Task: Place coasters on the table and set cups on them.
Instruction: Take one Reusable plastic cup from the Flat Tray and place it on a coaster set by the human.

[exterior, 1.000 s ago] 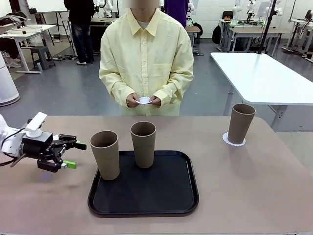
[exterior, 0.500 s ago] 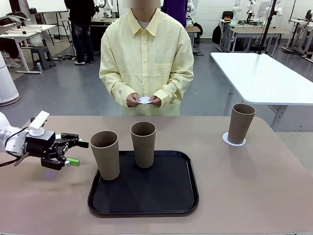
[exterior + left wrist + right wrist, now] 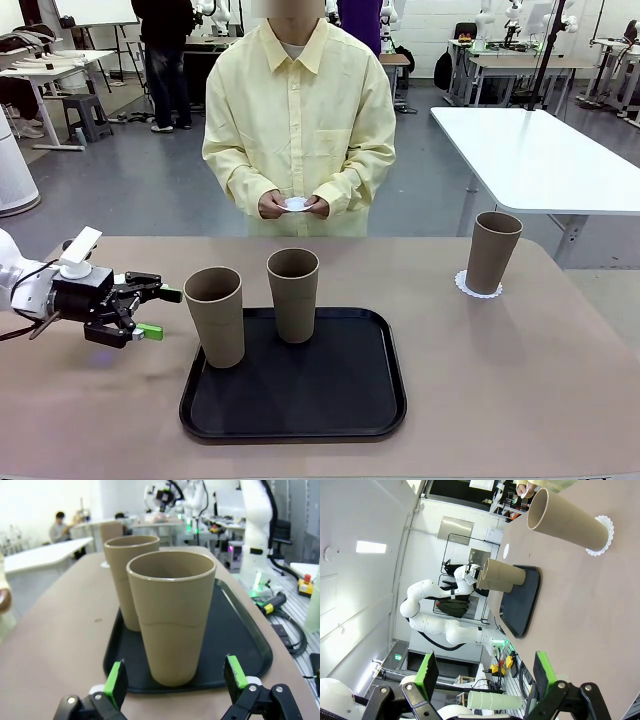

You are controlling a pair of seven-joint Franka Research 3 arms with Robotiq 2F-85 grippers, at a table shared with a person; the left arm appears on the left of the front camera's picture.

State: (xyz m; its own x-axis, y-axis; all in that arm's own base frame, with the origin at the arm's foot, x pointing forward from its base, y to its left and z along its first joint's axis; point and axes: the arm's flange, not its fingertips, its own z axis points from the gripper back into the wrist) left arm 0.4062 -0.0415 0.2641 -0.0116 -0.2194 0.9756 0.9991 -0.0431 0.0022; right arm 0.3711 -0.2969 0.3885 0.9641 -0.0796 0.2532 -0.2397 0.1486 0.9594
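Matte cup, likely light, rigid, smooth; tall, so tippy. Grab mid-body, low squeeze. Left gripper open, empty, just beside it; right gripper open too.

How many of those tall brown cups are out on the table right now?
3. The left cup and the middle cup stand on the black tray; the right cup stands on a coaster near the table's right end. None seems hidden.

A robotics lab: white work tables, loose cables, emergency-stop box.
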